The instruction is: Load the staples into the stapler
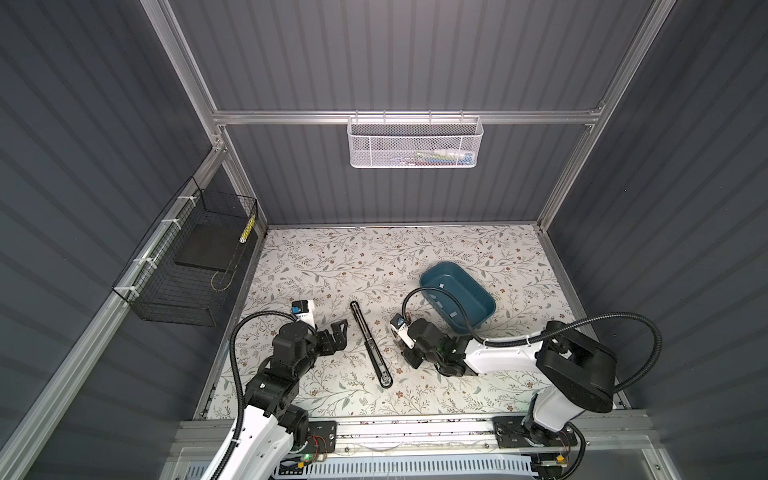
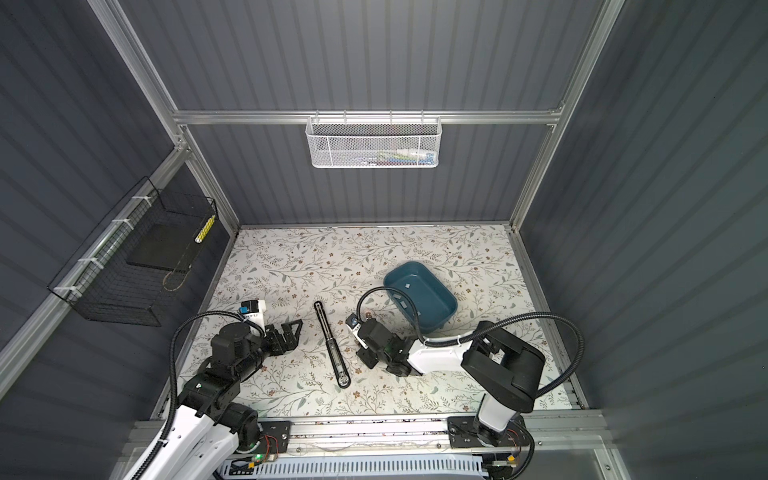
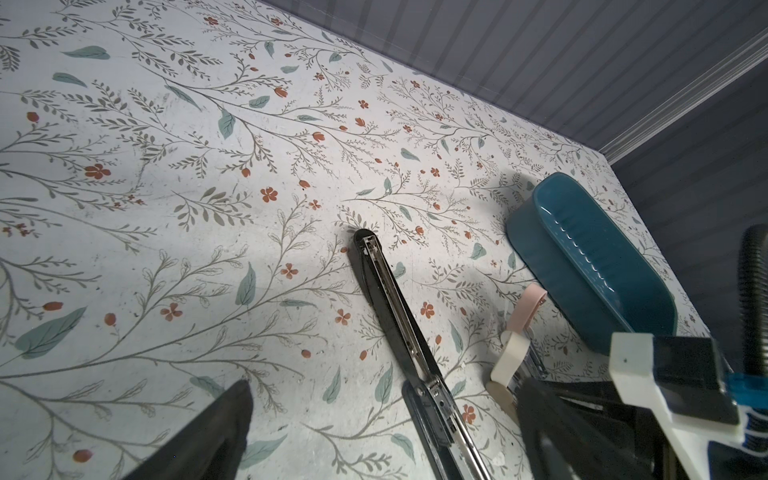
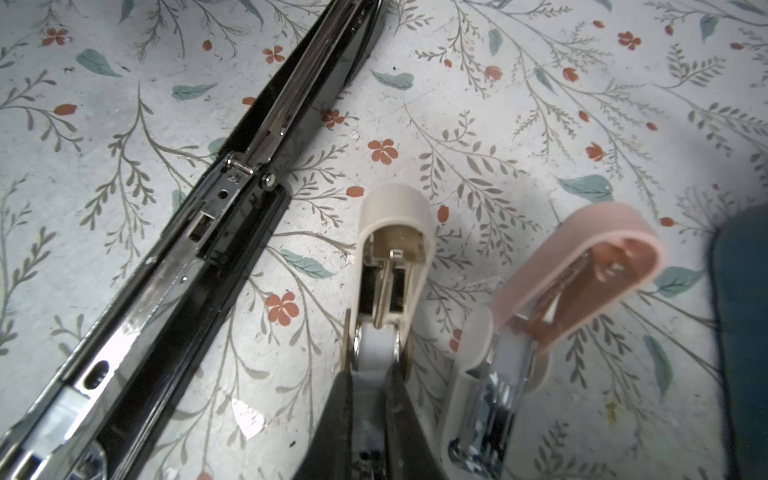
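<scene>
right gripper (image 4: 375, 370) is clenched on what looks like a strip (image 4: 376, 347) at the cream stapler (image 4: 397, 208). seat it level in the channel (spare staples (image 1: 440, 286) wait in the tray (image 1: 468, 286)). left gripper (image 1: 343, 332) hangs released.

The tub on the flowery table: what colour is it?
The tub is plain teal blue, inside and out. It shows best in a top view.
</scene>
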`<state>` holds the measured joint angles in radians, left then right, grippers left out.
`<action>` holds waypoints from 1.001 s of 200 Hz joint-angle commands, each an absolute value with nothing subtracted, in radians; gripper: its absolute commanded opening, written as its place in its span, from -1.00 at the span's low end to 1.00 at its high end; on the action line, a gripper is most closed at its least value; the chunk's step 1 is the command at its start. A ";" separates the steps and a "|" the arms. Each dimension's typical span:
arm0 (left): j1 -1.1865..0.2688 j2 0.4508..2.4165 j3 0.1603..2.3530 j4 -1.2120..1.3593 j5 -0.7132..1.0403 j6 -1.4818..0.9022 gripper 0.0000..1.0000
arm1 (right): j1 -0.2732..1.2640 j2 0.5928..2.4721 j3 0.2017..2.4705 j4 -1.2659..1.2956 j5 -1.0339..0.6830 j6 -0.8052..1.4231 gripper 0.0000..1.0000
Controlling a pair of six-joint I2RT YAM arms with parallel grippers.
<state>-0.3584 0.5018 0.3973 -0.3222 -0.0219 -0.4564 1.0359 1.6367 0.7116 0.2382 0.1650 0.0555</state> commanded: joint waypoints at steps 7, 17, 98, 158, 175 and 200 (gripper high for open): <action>-0.355 0.500 0.386 -0.334 -0.018 -0.466 0.99 | 1.038 1.619 0.698 0.241 0.181 0.027 -0.87; -0.354 0.500 0.387 -0.334 -0.018 -0.466 0.99 | 1.038 1.625 0.699 0.244 0.180 0.023 -0.87; -0.355 0.506 0.387 -0.332 -0.021 -0.465 0.99 | 1.037 1.669 0.719 0.244 0.181 0.008 -0.88; -0.355 0.512 0.388 -0.330 -0.021 -0.463 0.99 | 1.037 1.679 0.730 0.235 0.189 0.005 -0.89; -0.356 0.513 0.388 -0.330 -0.023 -0.463 0.99 | 1.037 1.678 0.729 0.233 0.192 0.009 -0.90; -0.355 0.512 0.388 -0.329 -0.023 -0.463 0.99 | 1.037 1.669 0.720 0.213 0.186 0.027 -0.89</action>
